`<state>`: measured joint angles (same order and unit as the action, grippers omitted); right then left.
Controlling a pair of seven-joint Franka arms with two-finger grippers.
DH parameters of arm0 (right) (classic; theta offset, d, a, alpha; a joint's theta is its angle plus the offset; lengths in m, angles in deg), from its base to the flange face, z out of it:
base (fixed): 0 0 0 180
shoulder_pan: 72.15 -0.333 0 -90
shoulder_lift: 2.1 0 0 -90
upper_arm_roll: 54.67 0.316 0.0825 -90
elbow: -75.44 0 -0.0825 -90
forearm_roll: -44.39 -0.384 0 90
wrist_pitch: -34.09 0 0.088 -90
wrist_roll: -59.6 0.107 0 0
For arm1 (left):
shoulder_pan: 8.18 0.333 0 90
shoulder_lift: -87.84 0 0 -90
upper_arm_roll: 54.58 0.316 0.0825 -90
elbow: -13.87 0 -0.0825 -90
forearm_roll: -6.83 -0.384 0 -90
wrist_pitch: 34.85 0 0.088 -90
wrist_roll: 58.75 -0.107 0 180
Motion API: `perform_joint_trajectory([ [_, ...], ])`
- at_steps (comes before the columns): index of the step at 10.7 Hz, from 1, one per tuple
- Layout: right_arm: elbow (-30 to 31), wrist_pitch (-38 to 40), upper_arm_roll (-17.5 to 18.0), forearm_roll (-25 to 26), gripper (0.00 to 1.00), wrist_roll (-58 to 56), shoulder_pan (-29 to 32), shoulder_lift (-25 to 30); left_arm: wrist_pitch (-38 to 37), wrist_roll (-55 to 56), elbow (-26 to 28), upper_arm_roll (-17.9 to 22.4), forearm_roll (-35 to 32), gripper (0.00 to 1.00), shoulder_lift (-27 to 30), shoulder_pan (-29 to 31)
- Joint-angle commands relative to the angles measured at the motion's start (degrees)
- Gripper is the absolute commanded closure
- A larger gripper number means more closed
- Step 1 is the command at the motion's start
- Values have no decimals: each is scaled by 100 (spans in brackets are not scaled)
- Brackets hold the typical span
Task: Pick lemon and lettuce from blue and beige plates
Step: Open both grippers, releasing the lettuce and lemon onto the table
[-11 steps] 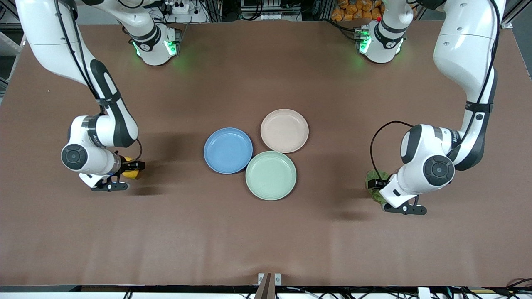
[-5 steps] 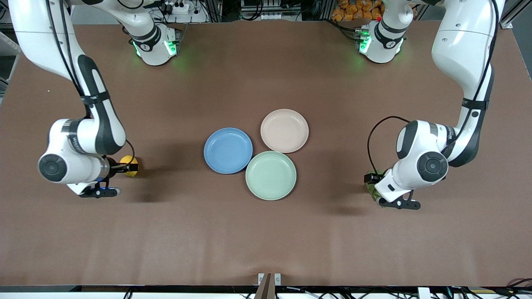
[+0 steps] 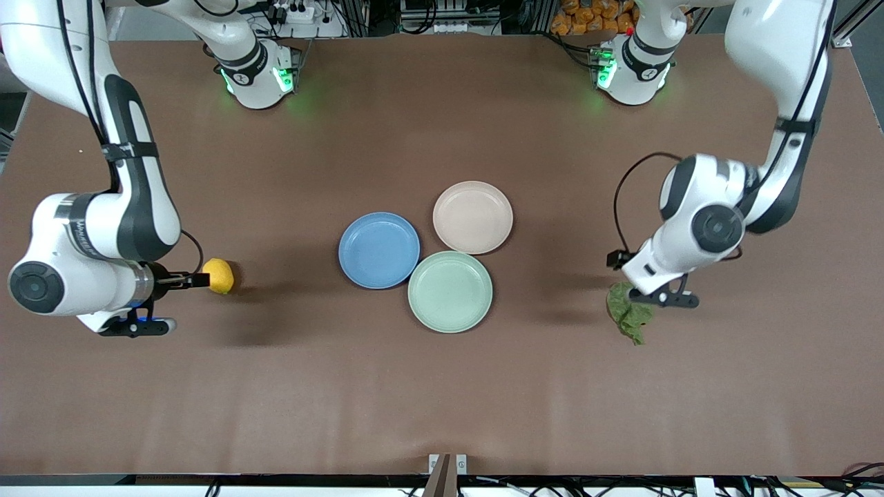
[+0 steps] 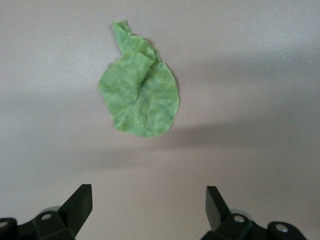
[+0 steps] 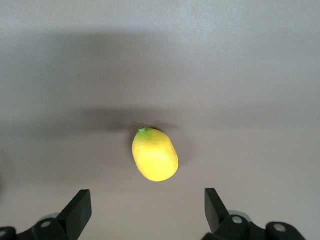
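Note:
The yellow lemon (image 3: 218, 275) (image 5: 155, 155) lies on the brown table toward the right arm's end, well away from the plates. My right gripper (image 3: 188, 279) (image 5: 148, 196) hangs open beside and above it, holding nothing. A crumpled green lettuce leaf (image 3: 630, 319) (image 4: 140, 95) lies flat on the table toward the left arm's end. My left gripper (image 3: 621, 270) (image 4: 149, 192) hovers open well above the leaf, its fingers apart and empty. The blue plate (image 3: 379, 250) and the beige plate (image 3: 473, 217) sit empty at the table's middle.
A pale mint-green plate (image 3: 449, 291), also empty, touches the other two and lies nearer to the front camera. Both arm bases (image 3: 257, 76) stand along the table's back edge.
Both arms have lifted and drawn away from the items. The lemon and lettuce, earlier partly covered by the grippers, now lie exposed on the table. The right gripper has opened fully.

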<state>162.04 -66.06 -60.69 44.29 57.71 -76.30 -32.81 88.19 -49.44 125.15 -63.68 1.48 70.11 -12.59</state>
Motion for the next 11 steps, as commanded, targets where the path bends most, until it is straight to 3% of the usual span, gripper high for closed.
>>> perform_joint_trajectory([
  [1,-231,468,83,-16,0,-93,134,187,-329,70,309,48,628,0,1005,-15],
  [6,-275,670,75,-8,0,-92,134,732,-798,9,-9,84,395,0,1947,-129],
  [11,-275,1365,92,-16,0,-101,169,1295,-2097,-9,-1045,92,403,0,1983,-129],
])
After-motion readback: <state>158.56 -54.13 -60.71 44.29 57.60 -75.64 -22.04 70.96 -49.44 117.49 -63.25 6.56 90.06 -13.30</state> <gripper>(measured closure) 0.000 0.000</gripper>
